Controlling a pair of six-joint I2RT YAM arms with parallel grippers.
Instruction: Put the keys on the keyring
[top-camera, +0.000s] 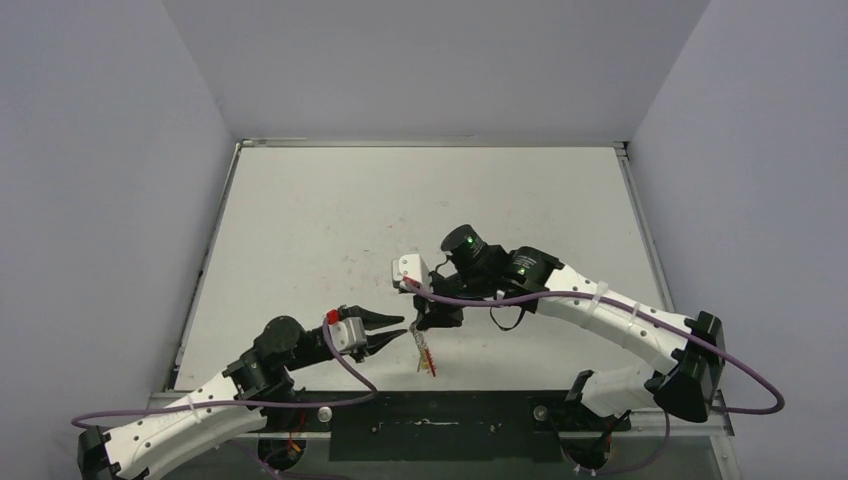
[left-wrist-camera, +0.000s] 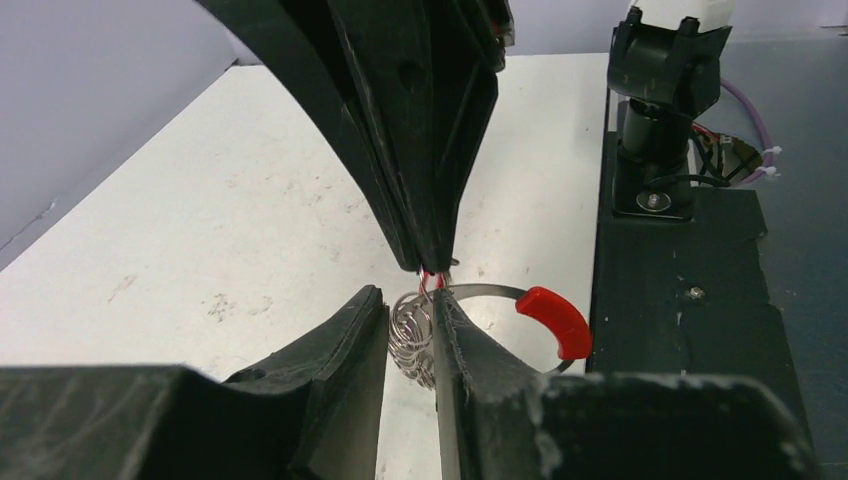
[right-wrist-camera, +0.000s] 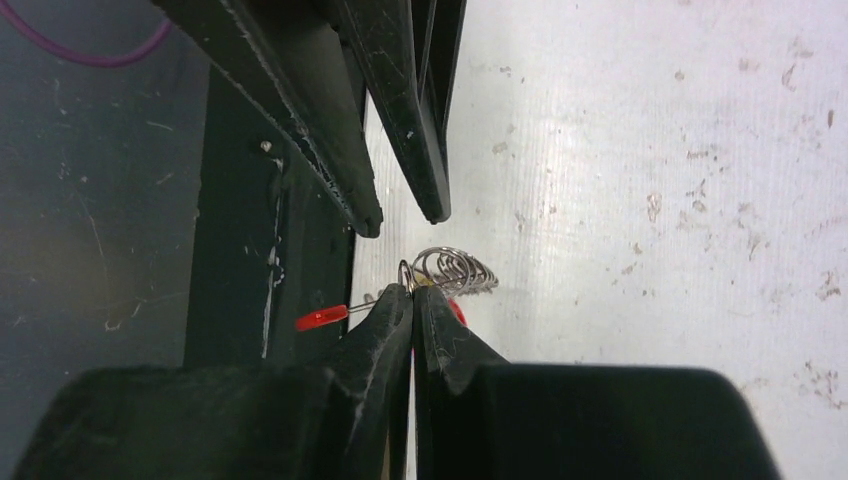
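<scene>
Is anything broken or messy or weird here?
Nothing is broken or spilled. The keyring is pinched in the right claw, and its coil sits just beyond the left claw's fingertips. The table only has scuff marks.

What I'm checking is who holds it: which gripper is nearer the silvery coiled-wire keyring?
Right. The right gripper is shut on the silvery coiled-wire keyring beside its coil. The left gripper is open, its fingertips at that coil, touching or not I cannot tell.
</scene>
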